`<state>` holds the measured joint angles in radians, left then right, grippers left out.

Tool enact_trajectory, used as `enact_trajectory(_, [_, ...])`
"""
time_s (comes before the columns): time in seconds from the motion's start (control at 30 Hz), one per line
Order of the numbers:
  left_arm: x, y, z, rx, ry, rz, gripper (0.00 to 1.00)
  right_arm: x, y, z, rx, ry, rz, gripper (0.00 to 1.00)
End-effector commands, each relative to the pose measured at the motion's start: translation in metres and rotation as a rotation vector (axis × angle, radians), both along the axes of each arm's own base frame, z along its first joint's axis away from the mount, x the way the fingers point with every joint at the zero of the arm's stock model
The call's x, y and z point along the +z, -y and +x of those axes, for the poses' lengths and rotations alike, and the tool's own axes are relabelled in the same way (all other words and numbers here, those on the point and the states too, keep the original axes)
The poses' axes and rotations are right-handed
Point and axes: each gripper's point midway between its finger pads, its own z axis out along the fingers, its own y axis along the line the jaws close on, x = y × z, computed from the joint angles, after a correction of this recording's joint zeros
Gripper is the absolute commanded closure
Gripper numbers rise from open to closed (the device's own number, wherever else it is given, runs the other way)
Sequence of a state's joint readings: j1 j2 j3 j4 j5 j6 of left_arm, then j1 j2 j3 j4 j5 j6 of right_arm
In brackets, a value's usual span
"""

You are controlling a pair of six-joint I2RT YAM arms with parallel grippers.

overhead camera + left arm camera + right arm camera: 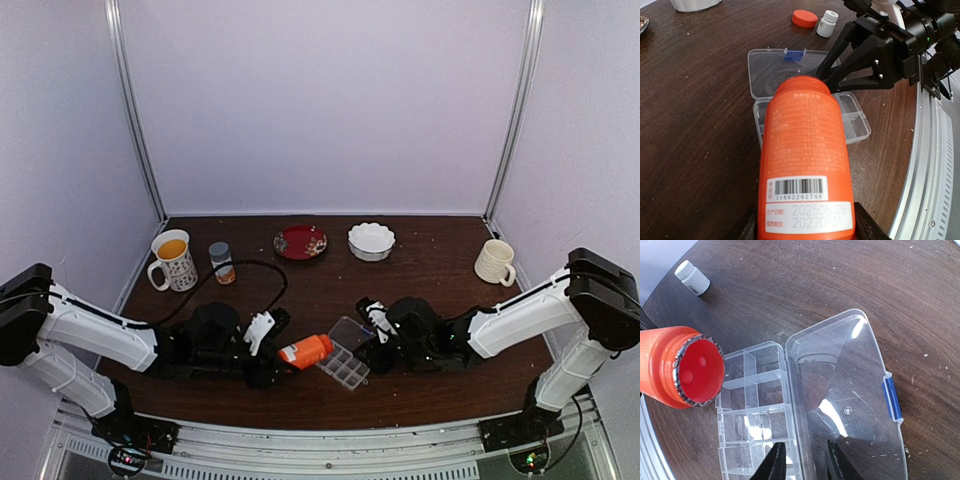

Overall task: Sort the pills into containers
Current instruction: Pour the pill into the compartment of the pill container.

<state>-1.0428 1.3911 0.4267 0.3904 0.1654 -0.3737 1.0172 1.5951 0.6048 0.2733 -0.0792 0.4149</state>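
White walls close round a dark wooden table [440, 275]. On it, between the arms, lies the box [740, 407] with its lid [850, 390] thrown flat open. Its cells look bare, and the only pills in view are in the bottle's mouth. The part of the bottle's red inside that can be seen holds a couple, so any others must lie deeper.

The left gripper [281, 356] is clamped on the base of the orange bottle [805, 145]. It holds the bottle nearly level and uncapped, with the mouth [700, 371] at the box's edge rather than over the middle of a cell. The right gripper [805, 466] stands at the hinge line with one finger over the cells and one over the lid. Its jaws show a gap, but I cannot tell whether they pinch the plastic or only straddle it.

The step in hand looks like the pour. To do it well, bring the mouth fully over one cell before tipping further, because at the edge the pills would likely run onto the table. Tilt slowly and in small amounts so they come out a few at a time. The box is light and would likely skid if the bottle nudged it, so the right gripper would best press or hold it at the hinge. That gripper's fingers should stay out of the target cell.
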Motion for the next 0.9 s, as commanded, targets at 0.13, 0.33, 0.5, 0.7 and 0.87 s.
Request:
enact_trajectory(0.13, [0.018,0.004,0.012,0.062,0.022,-0.022,1.00,0.005,-0.007,0.005,-0.009,0.025,0.005,0.71])
enact_trajectory(0.33, [0.026,0.001,0.014,0.083,0.030,-0.032,1.00,0.004,-0.008,0.006,-0.006,0.021,0.001,0.71])
enact_trajectory(0.5, [0.031,0.007,0.013,0.063,0.024,-0.040,1.00,0.003,-0.009,0.006,-0.003,0.019,-0.004,0.71])
enact_trajectory(0.7, [0.042,0.007,0.015,0.061,0.041,-0.027,1.00,0.003,-0.008,0.006,-0.007,0.021,-0.004,0.71])
enact_trajectory(0.87, [0.029,0.005,0.018,0.083,0.021,0.031,1.00,0.003,-0.008,0.006,-0.007,0.020,-0.005,0.71])
